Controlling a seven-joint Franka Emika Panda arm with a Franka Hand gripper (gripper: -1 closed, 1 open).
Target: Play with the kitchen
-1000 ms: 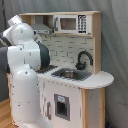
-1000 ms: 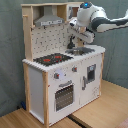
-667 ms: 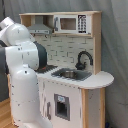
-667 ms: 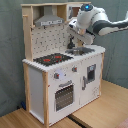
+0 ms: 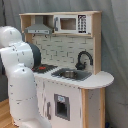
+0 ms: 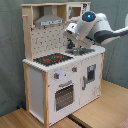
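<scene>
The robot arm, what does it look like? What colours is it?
The robot arm is made of smooth, rounded white shells with dark grey bands at the joints. In the second exterior view a small blue light glows on top near its end. In the first exterior view its fat white segments look like stacked bubbles.

1. No words, brand names or numbers can be read anywhere on the kitchen (image 5: 75,75) in either exterior view.
2. The microwave panel (image 5: 82,23) carries small dark marks, too blurred to make out.
</scene>
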